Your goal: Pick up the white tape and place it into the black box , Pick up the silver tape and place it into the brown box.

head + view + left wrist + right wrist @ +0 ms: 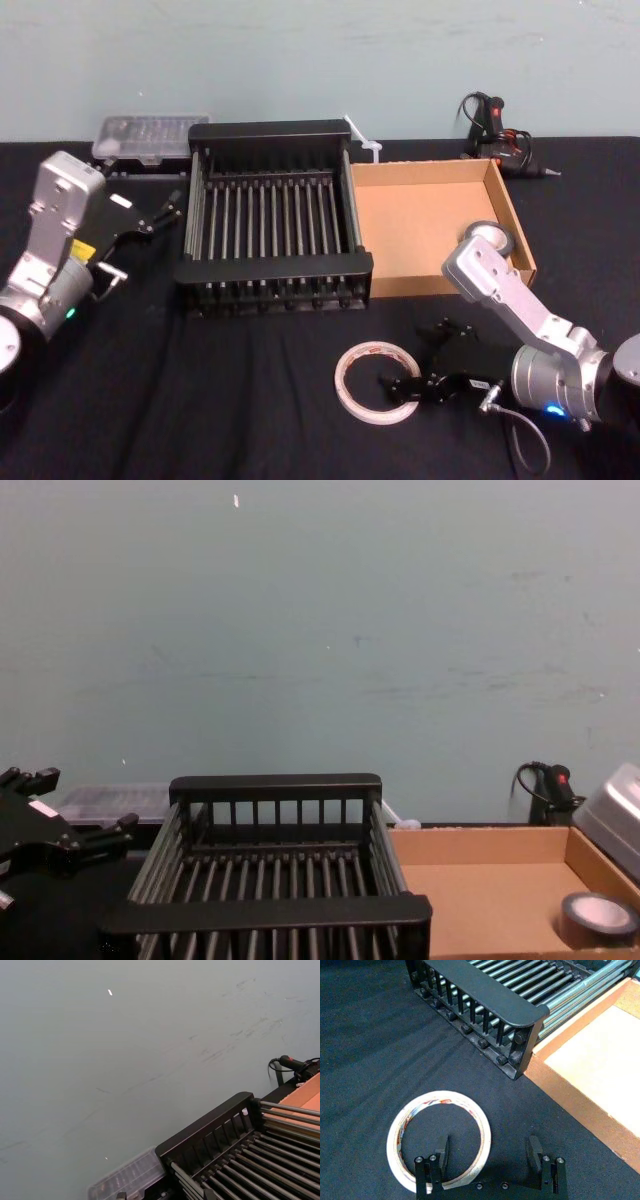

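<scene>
Two boxes stand side by side at the middle of the worktop (250,410), walls touching.

Head view: the black box (270,130) is on the left and the brown box (420,230) on the right. The silver tape (492,237) lies flat inside the brown box, at its front right corner, so that half of the task looks done. The white tape (346,372) lies flat near the worktop's front edge, in front of where the boxes meet. The right gripper (410,358) is low over the ring's right side. The left gripper (165,213) hangs raised off the black box's left wall, fingers apart and holding nothing; it appears parked. A clear plastic case (150,135) sits at the back left corner and a corded black tool (495,130) at the back right.

Left wrist view: the black box's back rim (205,1127), a strip of the brown box (305,1097) and the clear case (127,1180) show against the wall.

Right wrist view: the right gripper (489,1142) has its fingers wide open. One finger is inside the white tape (400,1132), the other outside, so the ring's band lies between them. Judgement: a thin flat ring is best pinched across its wall, hence this straddle. The black box (490,997) is just beyond.

Chest view: the left gripper (78,802) is beside the black box (275,785). The silver tape (598,918) rests on the floor of the brown box (470,895).
</scene>
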You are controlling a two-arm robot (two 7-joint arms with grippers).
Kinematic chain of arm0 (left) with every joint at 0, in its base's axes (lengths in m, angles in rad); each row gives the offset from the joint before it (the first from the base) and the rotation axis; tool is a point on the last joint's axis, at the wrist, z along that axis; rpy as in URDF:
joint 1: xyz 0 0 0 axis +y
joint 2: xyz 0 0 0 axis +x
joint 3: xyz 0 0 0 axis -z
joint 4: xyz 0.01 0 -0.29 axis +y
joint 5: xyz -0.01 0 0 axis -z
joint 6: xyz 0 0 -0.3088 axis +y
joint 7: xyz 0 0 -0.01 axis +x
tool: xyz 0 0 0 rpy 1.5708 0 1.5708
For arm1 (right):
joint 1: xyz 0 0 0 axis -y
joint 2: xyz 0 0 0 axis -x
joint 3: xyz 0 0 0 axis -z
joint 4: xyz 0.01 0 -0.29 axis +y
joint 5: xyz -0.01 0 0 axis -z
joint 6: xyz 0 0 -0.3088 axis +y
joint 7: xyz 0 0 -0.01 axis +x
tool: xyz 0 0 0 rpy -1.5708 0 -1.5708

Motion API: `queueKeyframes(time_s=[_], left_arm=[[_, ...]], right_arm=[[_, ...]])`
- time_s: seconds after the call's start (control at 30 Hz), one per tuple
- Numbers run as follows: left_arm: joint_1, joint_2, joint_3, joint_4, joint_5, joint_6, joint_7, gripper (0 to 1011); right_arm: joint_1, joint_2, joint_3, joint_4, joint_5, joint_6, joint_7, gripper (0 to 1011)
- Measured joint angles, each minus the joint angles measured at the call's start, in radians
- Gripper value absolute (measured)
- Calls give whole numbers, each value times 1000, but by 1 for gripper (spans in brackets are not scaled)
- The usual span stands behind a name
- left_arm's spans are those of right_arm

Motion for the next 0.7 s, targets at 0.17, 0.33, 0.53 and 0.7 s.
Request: queueKeyframes(time_s=[0.17, 0.33, 0.53, 0.7], left_arm=[[0, 0, 0, 0, 0, 0, 0, 1001], [0, 0, 0, 0, 0, 0, 0, 1001], [0, 0, 0, 0, 0, 0, 0, 1001], [0, 0, 0, 0, 0, 0, 0, 1001]], right_arm=[[0, 0, 0, 0, 0, 0, 0, 1003], [0, 1, 0, 0, 0, 0, 0, 998], [0, 1, 0, 0, 0, 0, -1, 903], [0, 1, 0, -1, 1, 0, -1, 743]])
